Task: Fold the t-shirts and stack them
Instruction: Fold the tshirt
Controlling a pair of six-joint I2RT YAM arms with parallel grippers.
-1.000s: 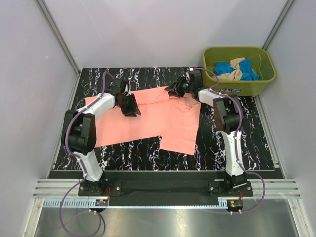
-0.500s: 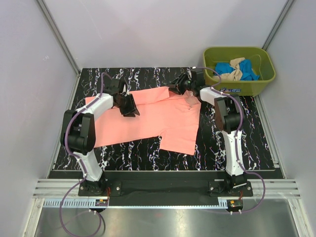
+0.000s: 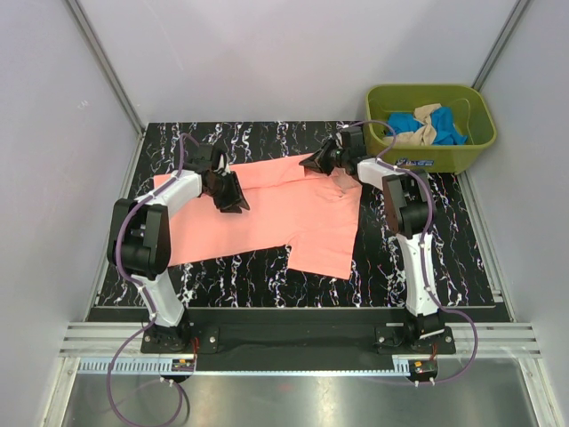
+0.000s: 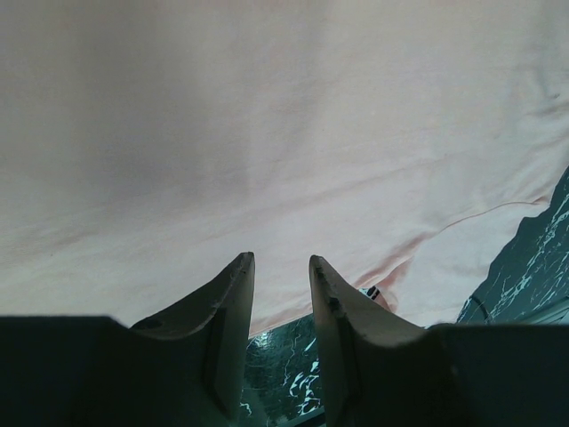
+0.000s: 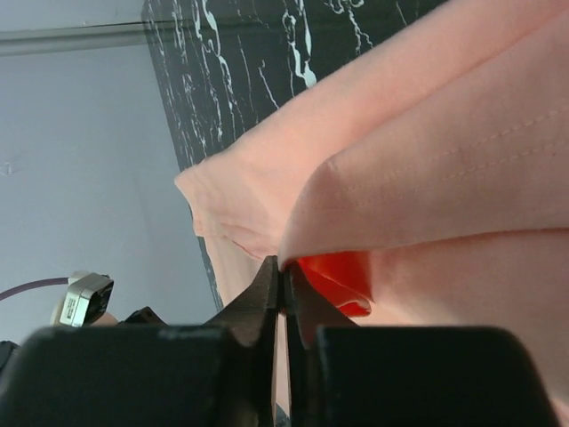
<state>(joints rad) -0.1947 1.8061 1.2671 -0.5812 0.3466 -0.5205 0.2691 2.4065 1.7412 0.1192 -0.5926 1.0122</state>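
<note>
Your right gripper (image 5: 282, 269) has just closed, apparently pinching the salmon-pink t-shirt (image 5: 427, 169) edge at its tips. Your left gripper (image 4: 277, 267) hangs spread over the cloth, so the fold can begin.

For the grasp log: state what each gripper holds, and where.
Right gripper pinches the salmon-pink t-shirt by a far-edge fold; left gripper holds nothing.

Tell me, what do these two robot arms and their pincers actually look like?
Both the left arm and right arm are built of white tubular links joined by chunky black joints. A thin purple cable loops along each one down to its base. The left gripper and right gripper are black, each with two tapered fingers narrowing to a tip.
</note>
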